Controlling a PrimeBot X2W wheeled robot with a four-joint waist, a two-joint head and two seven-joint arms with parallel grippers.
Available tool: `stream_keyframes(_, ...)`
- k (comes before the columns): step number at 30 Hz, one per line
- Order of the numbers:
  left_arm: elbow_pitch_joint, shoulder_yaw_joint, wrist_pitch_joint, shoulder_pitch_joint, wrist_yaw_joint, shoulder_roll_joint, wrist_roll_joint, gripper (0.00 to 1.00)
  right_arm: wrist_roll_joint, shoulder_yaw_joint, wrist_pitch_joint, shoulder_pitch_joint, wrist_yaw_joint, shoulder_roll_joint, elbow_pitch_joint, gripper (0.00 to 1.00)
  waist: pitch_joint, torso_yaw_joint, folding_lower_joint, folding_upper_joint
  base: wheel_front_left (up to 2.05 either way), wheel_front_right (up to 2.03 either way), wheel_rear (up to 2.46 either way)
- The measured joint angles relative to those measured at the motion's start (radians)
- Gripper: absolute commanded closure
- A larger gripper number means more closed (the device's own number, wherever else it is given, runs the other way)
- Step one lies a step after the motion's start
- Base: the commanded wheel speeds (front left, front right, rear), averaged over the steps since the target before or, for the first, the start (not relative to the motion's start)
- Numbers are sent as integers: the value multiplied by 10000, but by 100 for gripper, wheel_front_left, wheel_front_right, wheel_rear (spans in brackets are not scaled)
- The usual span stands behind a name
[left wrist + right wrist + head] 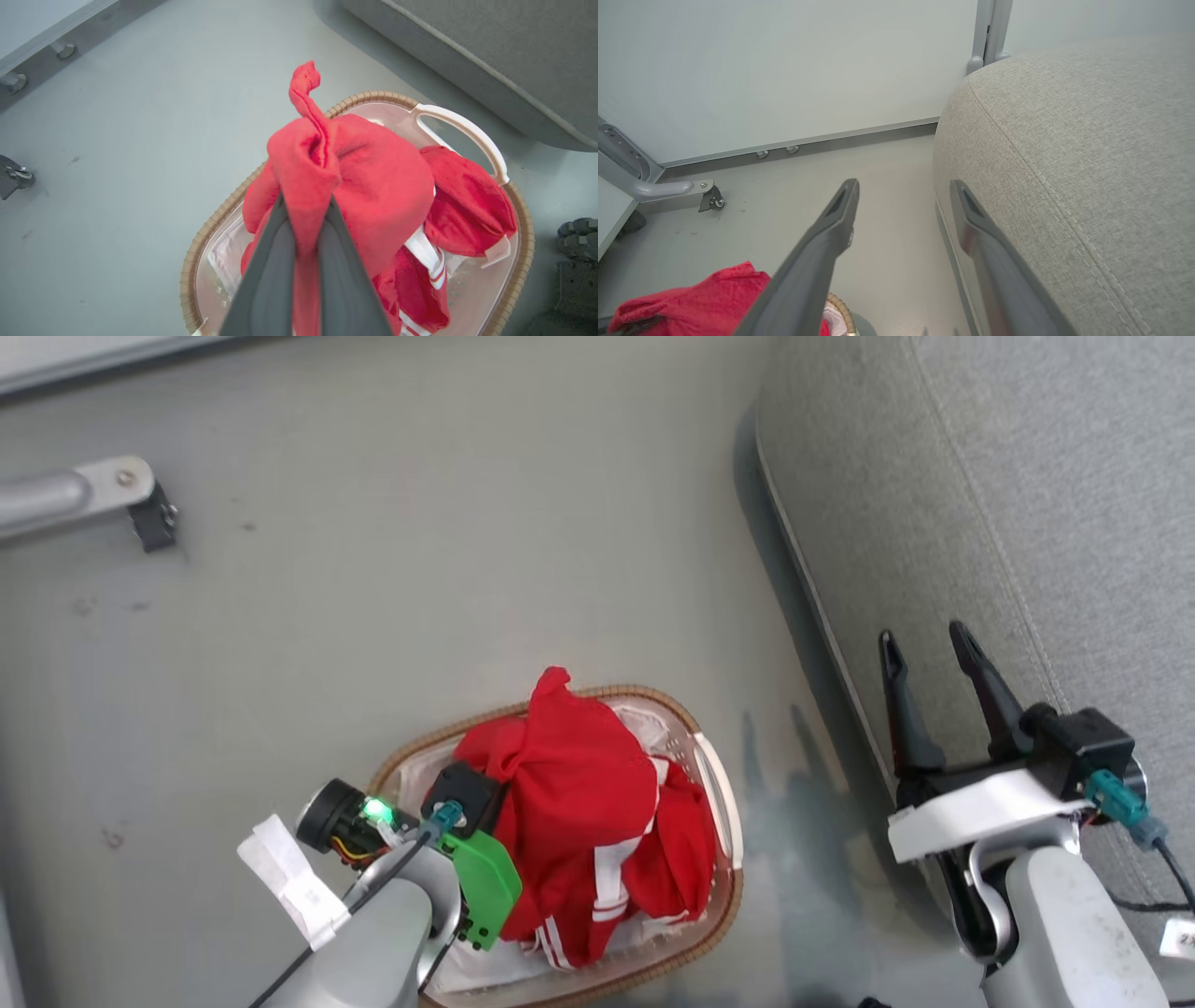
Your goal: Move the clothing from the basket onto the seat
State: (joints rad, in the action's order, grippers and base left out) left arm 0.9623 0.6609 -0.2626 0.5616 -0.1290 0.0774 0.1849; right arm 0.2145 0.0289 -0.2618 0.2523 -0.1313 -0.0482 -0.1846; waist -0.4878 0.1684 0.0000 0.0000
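Red clothing with white stripes (pixel 583 821) is heaped in the white basket with the brown woven rim (pixel 724 803) on the floor. My left gripper (pixel 306 205) is shut on a bunch of the red clothing (pixel 327 168), which rises above the basket (pixel 467 126) with a twisted tip on top. In the head view the left gripper's fingers are hidden under the fabric. My right gripper (pixel 926 649) is open with nothing between its fingers, beside the front edge of the grey seat (pixel 1027 504). The right wrist view shows the seat (pixel 1087 154) to the right of the open fingers (pixel 840 210).
A grey metal leg with a caster (pixel 140 513) stands on the floor at the far left. A wall with a baseboard (pixel 808 144) lies beyond the basket. Bare grey floor (pixel 420 569) spreads between the basket, the caster and the seat.
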Motion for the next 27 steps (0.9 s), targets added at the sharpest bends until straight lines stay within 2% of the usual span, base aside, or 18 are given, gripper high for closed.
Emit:
stream_keyframes(11, -1758, 988, 61, 78, 0, 690, 702, 100, -571, -188, 0, -1023, 0, 2, -167, 0, 2048, -496, -1, 0, 0, 0, 0)
stream_keyframes(20, -3384, 2180, 1064, 1399, -2, 1781, 1678, 100, -754, 15, 0, -1476, 0, 2, -192, 0, 3640, -925, -1, 0, 0, 0, 0)
stream_keyframes(27, -4337, 2454, 1758, 2739, -4, 2537, 2339, 100, -943, 579, 0, -1587, 0, 0, 12, 0, 4538, -1112, -1, 0, 0, 0, 0)
